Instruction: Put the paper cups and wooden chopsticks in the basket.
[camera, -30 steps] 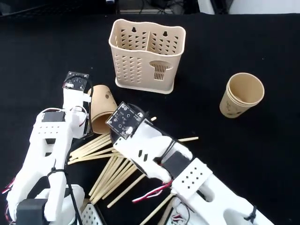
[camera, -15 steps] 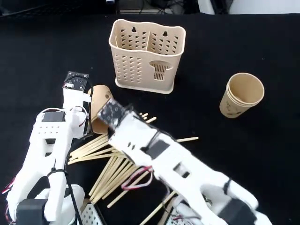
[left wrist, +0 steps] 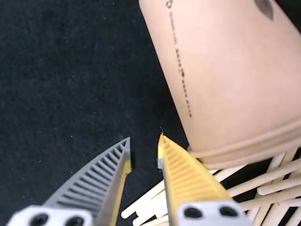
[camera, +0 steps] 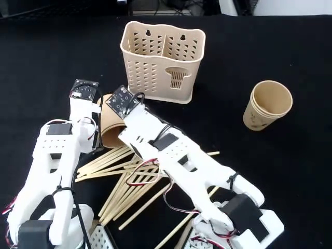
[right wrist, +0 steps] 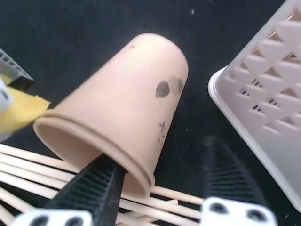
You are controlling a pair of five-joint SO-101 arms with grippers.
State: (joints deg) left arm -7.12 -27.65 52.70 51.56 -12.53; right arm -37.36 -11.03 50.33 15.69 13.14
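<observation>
Reaching fwd from the near edge, R arm (camera: pixel 176 155) stretches low over the wooden chopsticks (camera: pixel 122 189). Its jaws are spread wide and empty, either side of the tipped paper cup (right wrist: pixel 122 108): one by the rim, the other btwn cup and basket (camera: pixel 163 59). L arm (camera: pixel 52 155) sits alongside, jaws narrowly parted, gripping nothing, tips near the cup's rim. Cup lies on its side on the black worktop (camera: pixel 270 46), mouth over the chopstick ends. Beyond it the basket stands upright, with stacked cups (camera: pixel 267 106) well apart on the R side.
</observation>
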